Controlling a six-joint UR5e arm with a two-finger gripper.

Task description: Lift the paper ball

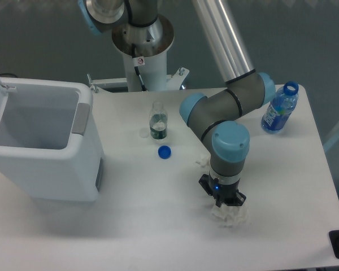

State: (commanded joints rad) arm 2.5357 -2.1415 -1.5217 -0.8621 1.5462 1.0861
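Observation:
The paper ball (231, 217) is a lumpy white wad on the table near the front right. My gripper (225, 206) points straight down onto its top. The fingertips are sunk into or hidden behind the paper, so I cannot tell whether the jaws are open or closed on it. The ball appears to rest on the table. A smaller white paper wad (202, 161) lies just behind the arm's wrist.
A large white bin (73, 164) with an open top stands at the left. A small glass jar (158, 126) and a blue cap (164, 152) sit mid-table. A blue-capped plastic water bottle (281, 108) stands at the back right. The table's front edge is close below the ball.

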